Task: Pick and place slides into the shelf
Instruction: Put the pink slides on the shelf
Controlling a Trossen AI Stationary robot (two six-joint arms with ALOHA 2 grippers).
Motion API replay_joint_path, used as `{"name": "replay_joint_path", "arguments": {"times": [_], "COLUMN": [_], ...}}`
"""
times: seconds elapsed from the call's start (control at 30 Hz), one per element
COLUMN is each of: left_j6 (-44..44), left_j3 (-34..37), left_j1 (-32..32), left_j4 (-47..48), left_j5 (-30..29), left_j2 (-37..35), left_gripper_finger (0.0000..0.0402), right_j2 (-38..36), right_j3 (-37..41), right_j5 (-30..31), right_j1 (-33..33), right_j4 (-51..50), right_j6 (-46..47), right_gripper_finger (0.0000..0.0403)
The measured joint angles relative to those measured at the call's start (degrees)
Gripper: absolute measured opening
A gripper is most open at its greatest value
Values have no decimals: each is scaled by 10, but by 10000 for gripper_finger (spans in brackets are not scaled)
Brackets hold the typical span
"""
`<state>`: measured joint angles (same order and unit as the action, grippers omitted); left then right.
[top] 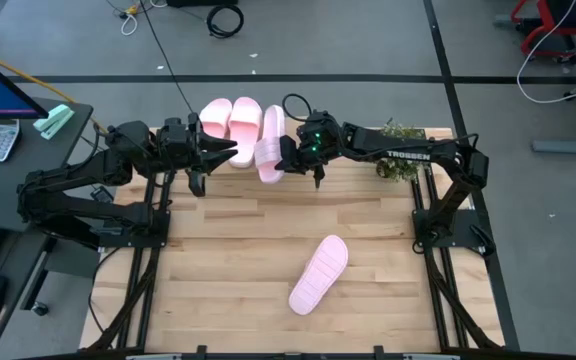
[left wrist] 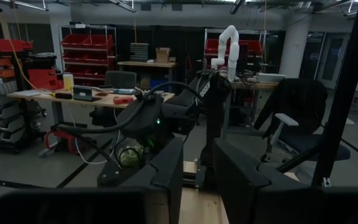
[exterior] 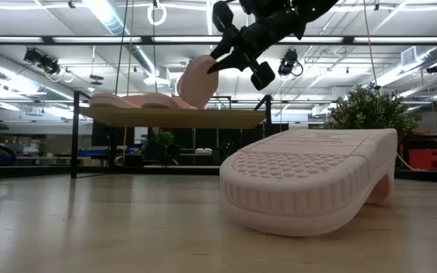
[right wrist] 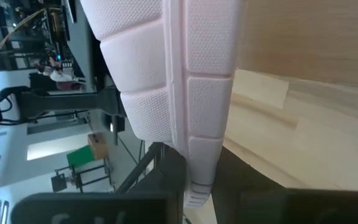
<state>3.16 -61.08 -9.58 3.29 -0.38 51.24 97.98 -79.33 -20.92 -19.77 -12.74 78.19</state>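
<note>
Matt textured foam slides [top: 319,274], pale wood shelf [exterior: 173,117] top

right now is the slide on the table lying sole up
Yes, the pink slide on the table shows its ribbed sole facing upward in the high view.

Your right gripper [right wrist: 194,180] is clamped on a pale pink slide [right wrist: 166,81], its dark fingers [right wrist: 160,177] pressing the sandal's edge from both sides. You see the textured, segmented sole turned on its side, with a light wood plank surface [right wrist: 303,81] just beside it. Beyond the slide, blurred workshop furniture and a green object show.
</note>
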Motion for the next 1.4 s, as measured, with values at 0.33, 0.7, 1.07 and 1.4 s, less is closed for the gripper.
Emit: {"name": "replay_joint_path", "arguments": {"times": [0.33,0.7,1.07,1.4], "left_j6": [0,0,0,1], "left_j3": [0,0,0,0], "left_j1": [0,0,0,0], "left_j4": [0,0,0,0], "left_j5": [0,0,0,0], "left_j2": [0,0,0,0], "left_gripper_finger": [94,88,93,98], "right_j2": [1,13,13,34], "right_j3": [0,0,0,0], "right_j5": [4,-17,-19,-36], "right_j1": [0,0,0,1], "right_j4": [6,23,35,54], "right_j6": [16,28,43,50], "right_gripper_finger": [51,51,51,51]}}
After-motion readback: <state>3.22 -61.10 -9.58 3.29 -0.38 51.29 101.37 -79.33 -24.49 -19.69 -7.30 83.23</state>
